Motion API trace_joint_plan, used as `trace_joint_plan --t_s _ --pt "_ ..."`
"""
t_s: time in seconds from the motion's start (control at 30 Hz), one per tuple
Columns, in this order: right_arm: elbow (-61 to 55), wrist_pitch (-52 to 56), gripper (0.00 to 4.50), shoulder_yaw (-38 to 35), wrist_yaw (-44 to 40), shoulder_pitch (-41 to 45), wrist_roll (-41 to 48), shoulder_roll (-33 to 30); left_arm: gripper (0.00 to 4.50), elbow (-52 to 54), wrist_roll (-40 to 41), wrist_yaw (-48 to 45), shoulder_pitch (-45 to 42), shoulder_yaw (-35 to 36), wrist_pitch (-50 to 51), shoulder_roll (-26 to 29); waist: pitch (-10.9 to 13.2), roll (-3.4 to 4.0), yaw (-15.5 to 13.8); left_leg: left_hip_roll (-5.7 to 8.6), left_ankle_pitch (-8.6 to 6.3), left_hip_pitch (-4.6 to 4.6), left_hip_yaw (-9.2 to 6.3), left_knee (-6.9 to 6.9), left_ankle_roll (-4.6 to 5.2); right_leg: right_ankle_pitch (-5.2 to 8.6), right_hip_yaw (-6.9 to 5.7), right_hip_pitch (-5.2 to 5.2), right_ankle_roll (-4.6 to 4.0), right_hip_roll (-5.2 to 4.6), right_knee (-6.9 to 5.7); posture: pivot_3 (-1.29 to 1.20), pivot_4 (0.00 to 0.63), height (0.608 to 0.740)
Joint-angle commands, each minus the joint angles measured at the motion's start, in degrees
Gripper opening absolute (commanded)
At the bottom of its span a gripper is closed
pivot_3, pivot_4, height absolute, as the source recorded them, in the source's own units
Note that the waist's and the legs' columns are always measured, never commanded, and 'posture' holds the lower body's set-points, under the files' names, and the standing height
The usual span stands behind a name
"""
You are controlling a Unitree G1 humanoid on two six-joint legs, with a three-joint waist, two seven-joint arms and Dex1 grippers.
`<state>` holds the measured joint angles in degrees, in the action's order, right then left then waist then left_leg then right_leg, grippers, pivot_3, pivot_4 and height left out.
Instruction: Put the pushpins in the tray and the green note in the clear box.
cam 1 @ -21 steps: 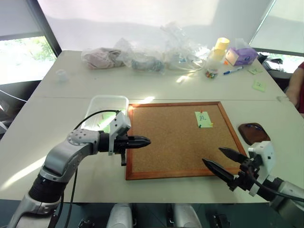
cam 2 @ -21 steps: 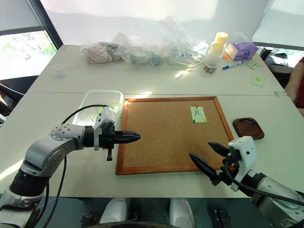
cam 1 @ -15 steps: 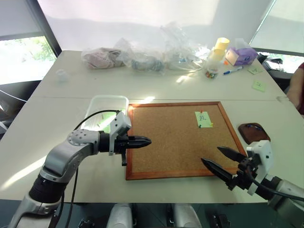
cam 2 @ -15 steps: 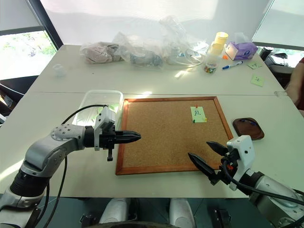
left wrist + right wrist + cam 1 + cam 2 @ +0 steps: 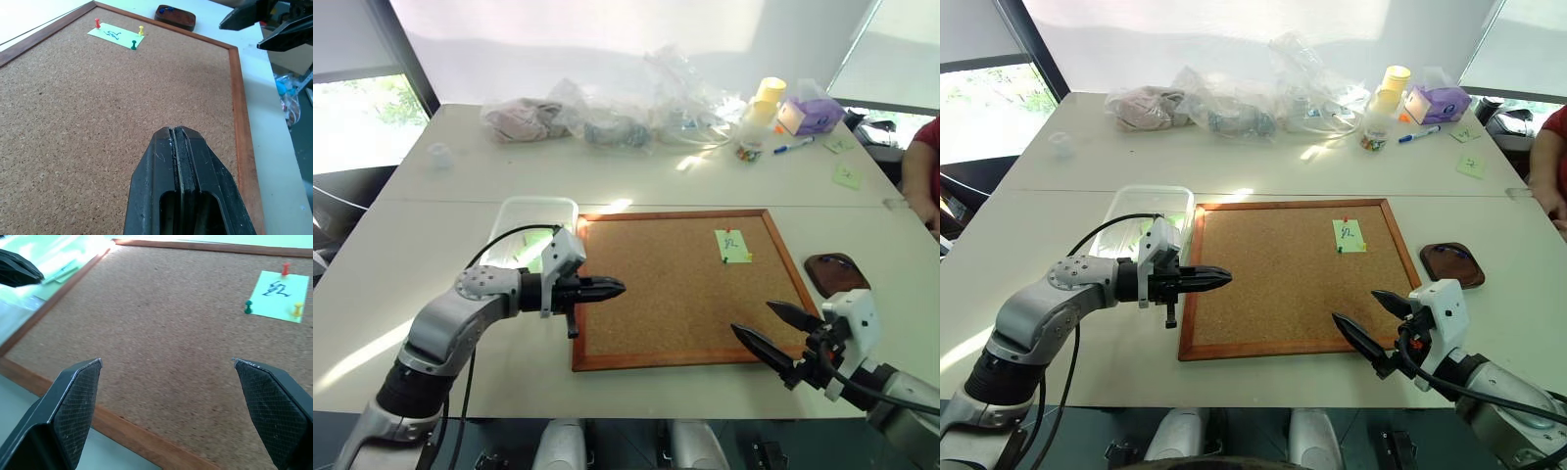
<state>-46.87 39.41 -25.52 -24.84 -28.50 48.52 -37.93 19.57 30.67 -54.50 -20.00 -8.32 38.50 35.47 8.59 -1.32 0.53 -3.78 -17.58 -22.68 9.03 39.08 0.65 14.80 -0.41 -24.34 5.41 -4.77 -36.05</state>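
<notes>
1. The big white worktop (image 5: 440,382) sits by bright windows, with clear plastic bags (image 5: 607,113) heaped at its far side.
2. A wood-framed brown corkboard (image 5: 656,294) lies in the middle.
3. The small light-green paper note (image 5: 732,246) is on the board, held by red, yellow and green pushpins (image 5: 141,31).
4. The little dark brown oval tray (image 5: 836,272) lies right of the board.
5. The see-through plastic box (image 5: 514,217) lies left of it.
6. My left fingers (image 5: 605,289) are pressed together over the board's left edge.
7. My right fingers (image 5: 778,338) are spread wide, holding nothing.
</notes>
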Motion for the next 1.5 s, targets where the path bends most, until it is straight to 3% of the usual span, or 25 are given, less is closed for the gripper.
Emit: trace_joint_plan --t_s 0.03,0.27,0.47,0.77,1.0,1.3,1.4,1.5 --pt "0.01 -1.21 4.50 -0.68 0.34 1.76 0.64 0.98 0.06 -1.07 -0.71 -0.12 -4.48 -0.39 -1.36 -1.29 0.00 0.00 -0.03 0.01 0.00 0.00 0.00 0.00 0.00 0.00 0.00 0.00 0.00 0.00 0.00 0.00 0.150 0.737" --pt "6.69 0.13 4.50 0.16 0.99 13.41 2.11 0.05 0.06 -14.60 -10.55 -2.55 -14.77 -10.94 -9.12 -8.43 0.01 -0.04 0.09 0.12 -0.01 0.00 0.00 0.05 0.04 -0.01 0.00 0.05 0.00 0.02 0.01 0.00 0.150 0.737" --pt "22.04 -1.65 4.50 8.72 2.79 30.65 -8.58 -0.33 0.06 -25.33 -17.32 -4.08 -16.86 -15.15 -16.59 -12.21 0.07 -0.05 0.39 0.12 -0.01 -0.01 -0.18 0.03 0.05 -0.02 0.02 -0.06 0.02 0.16 -0.04 0.00 0.150 0.737" --pt "47.58 -3.78 4.50 19.16 0.05 51.13 -21.90 1.48 0.06 -28.03 -24.27 -4.59 -16.45 -17.73 -19.42 -12.33 0.07 0.05 0.14 0.18 0.01 -0.22 -0.24 0.07 0.05 -0.13 0.01 -0.19 0.19 0.15 -0.06 0.00 0.150 0.737" --pt "60.45 -7.79 4.50 19.18 -1.10 58.06 -26.45 4.55 0.06 -27.17 -25.23 -4.83 -15.63 -17.24 -18.13 -13.14 0.07 0.09 0.29 0.16 0.02 -0.19 -0.18 0.07 0.03 -0.16 0.01 -0.19 0.24 0.16 -0.09 0.00 0.150 0.737" --pt "65.00 -10.02 4.50 19.42 -3.55 61.12 -28.98 5.99 0.06 -26.32 -25.65 -4.81 -15.08 -17.40 -17.26 -13.44 0.06 0.12 0.31 0.15 0.13 -0.19 -0.08 0.08 -0.16 -0.18 0.01 -0.19 0.28 0.16 -0.09 0.00 0.150 0.737" --pt "66.98 -10.57 3.72 19.86 -4.01 62.30 -29.95 6.57 0.00 -26.73 -25.84 -4.74 -15.23 -17.47 -17.29 -13.63 0.06 0.12 0.31 0.15 0.17 -0.19 -0.05 0.08 -0.23 -0.18 0.01 -0.19 0.28 0.15 -0.09 0.00 0.150 0.737" --pt "68.23 -10.14 2.30 20.36 -5.04 62.60 -30.63 7.05 0.00 -26.83 -26.10 -4.61 -15.21 -17.51 -17.26 -13.73 0.06 0.13 0.27 0.15 0.19 -0.19 -0.03 0.08 -0.26 -0.18 0.01 -0.19 0.29 0.15 -0.10 0.00 0.150 0.737"
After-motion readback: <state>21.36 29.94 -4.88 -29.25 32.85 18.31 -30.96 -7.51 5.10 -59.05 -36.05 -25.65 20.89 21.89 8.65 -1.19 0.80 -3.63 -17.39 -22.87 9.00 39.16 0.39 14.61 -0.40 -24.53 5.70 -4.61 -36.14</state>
